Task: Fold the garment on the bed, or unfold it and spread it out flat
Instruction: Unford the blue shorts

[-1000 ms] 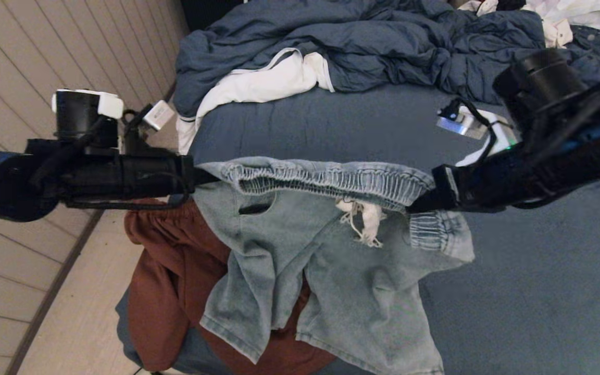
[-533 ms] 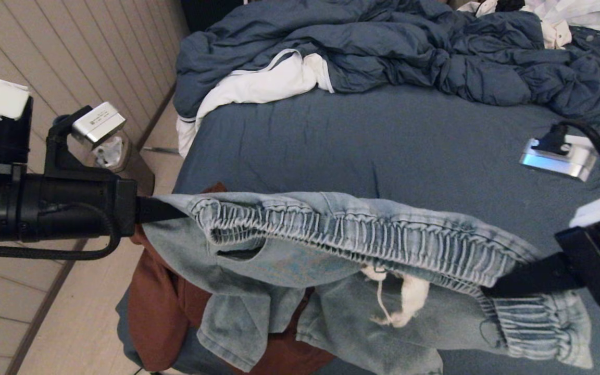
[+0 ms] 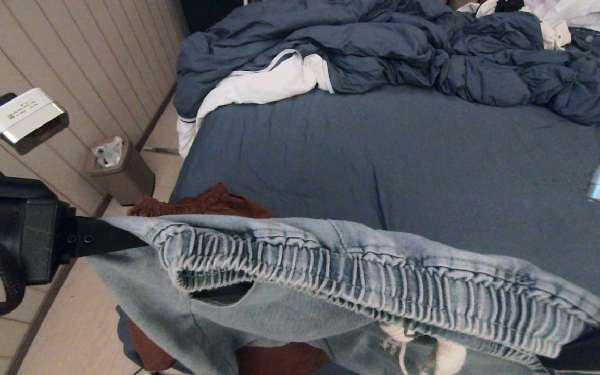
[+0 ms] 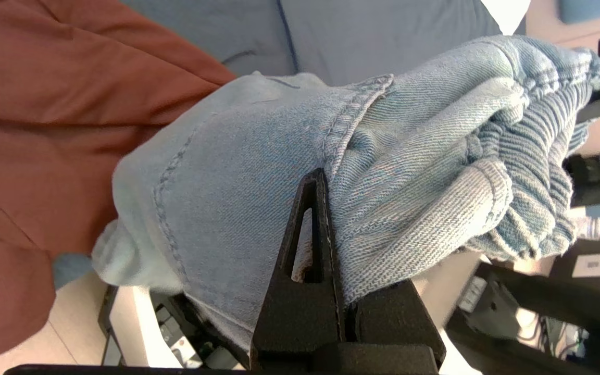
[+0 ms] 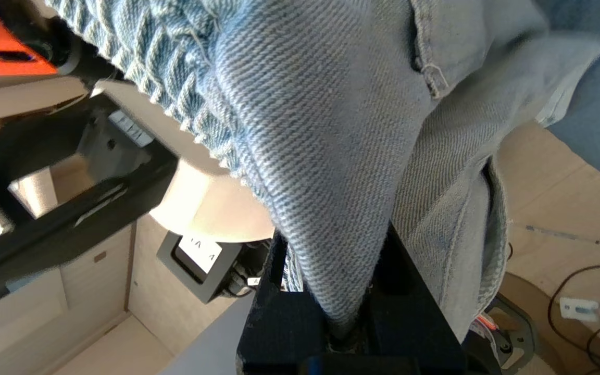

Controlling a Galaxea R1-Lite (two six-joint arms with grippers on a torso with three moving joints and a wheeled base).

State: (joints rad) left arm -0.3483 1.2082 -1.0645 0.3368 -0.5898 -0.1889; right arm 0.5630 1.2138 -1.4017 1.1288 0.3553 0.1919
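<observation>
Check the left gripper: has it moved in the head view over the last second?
Yes. The left gripper, shut on the denim shorts, has swung outward to the robot's left, away from the bed, stretching the waistband together with the right gripper.

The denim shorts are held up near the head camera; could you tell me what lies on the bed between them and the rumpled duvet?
In the head view, bare slate-blue sheet lies between the denim shorts and the duvet.

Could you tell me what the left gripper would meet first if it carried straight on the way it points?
Probably the light-blue denim shorts it holds, then the bed, since the left gripper points slantwise down; depth is unclear.
</observation>
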